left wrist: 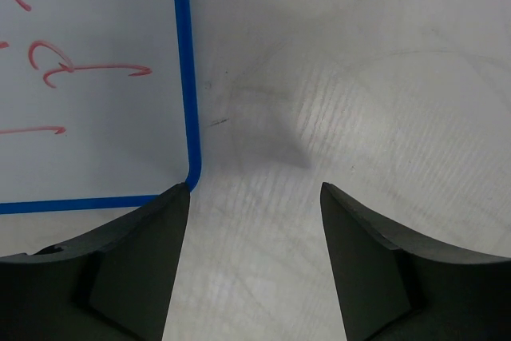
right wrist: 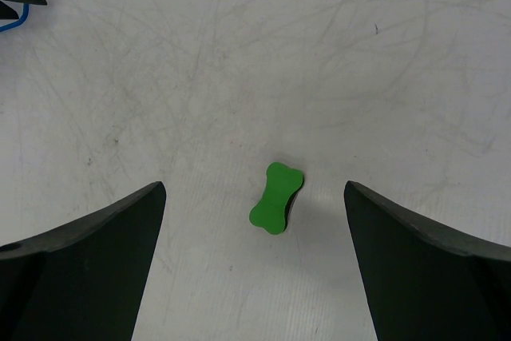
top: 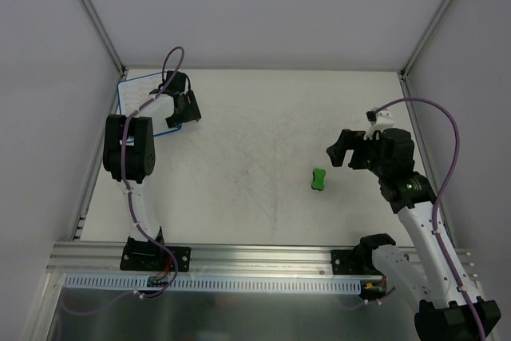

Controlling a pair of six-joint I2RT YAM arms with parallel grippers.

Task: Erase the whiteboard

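Observation:
The whiteboard, white with a blue border and red marks, lies at the far left corner of the table. In the left wrist view its near right corner shows rows of red marks. My left gripper is open and empty, just off the board's right edge. The green bone-shaped eraser lies on the table right of centre. My right gripper is open and empty above and just right of it. In the right wrist view the eraser lies between the fingers, untouched.
The scuffed off-white tabletop is enclosed by white walls with metal posts at the back corners. An aluminium rail runs along the near edge with both arm bases on it. Purple cables loop over each arm.

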